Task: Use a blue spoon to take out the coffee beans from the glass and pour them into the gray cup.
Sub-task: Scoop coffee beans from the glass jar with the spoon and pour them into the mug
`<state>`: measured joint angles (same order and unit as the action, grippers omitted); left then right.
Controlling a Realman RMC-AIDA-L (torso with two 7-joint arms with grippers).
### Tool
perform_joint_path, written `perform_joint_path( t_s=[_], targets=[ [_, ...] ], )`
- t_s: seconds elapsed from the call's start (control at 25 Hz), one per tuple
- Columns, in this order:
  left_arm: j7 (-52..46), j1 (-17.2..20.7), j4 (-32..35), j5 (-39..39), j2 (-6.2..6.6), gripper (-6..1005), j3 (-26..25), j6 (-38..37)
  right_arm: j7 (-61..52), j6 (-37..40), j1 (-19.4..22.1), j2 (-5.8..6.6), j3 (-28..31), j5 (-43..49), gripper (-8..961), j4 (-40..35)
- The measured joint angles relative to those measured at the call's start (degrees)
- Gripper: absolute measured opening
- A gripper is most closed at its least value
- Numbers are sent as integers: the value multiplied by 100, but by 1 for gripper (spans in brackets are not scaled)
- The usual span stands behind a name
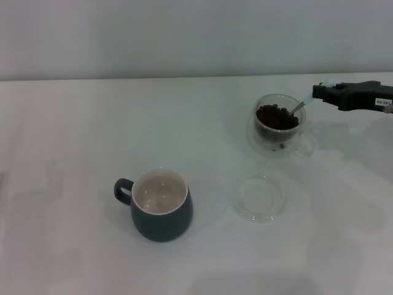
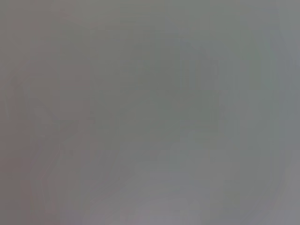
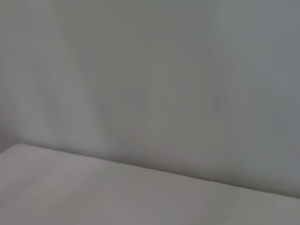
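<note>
The clear glass [image 1: 277, 126] stands at the right rear of the white table and holds a heap of dark coffee beans [image 1: 277, 117]. My right gripper [image 1: 320, 92] reaches in from the right edge and is shut on the pale blue handle of the blue spoon [image 1: 299, 107]. The spoon slants down into the glass, its metal bowl among the beans. The gray cup [image 1: 161, 206] stands at the front middle, handle to the left, its white inside showing no beans. The left gripper is out of view. Both wrist views show only blank grey surfaces.
A flat clear glass saucer [image 1: 260, 196] lies in front of the glass, to the right of the gray cup. The white table [image 1: 73, 153] ends at a pale wall behind.
</note>
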<state>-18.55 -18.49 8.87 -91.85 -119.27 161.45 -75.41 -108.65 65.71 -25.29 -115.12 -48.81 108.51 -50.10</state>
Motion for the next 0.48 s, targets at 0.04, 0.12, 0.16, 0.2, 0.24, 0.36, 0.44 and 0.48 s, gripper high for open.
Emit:
perform_joint_path(
  t_s=[0.04,0.12,0.16,0.2,0.24,0.36,0.44,0.48],
  targets=[
    [0,0,0,0,0,789,0,0,-152,-10,5,2,28,-19,173,34],
    [0,1,0,0,0,788,1,0,-229,-16,12,2,43,-41,173,46],
    [0,3,0,0,0,788,1,0,-298,-25,21,3,50,-56,173,51],
    [0,6,0,0,0,788,1,0,-352,-31,28,3,52,-62,174,52],
    [0,7,0,0,0,788,0,0,-444,-48,35,4,55,-67,174,53],
    [0,14,0,0,0,788,1,0,-684,-69,44,7,56,-70,175,64],
    [0,19,0,0,0,788,1,0,-864,-97,52,17,57,-69,175,91],
    [0,21,0,0,0,788,1,0,-937,-107,54,22,63,-70,176,105]
  ],
)
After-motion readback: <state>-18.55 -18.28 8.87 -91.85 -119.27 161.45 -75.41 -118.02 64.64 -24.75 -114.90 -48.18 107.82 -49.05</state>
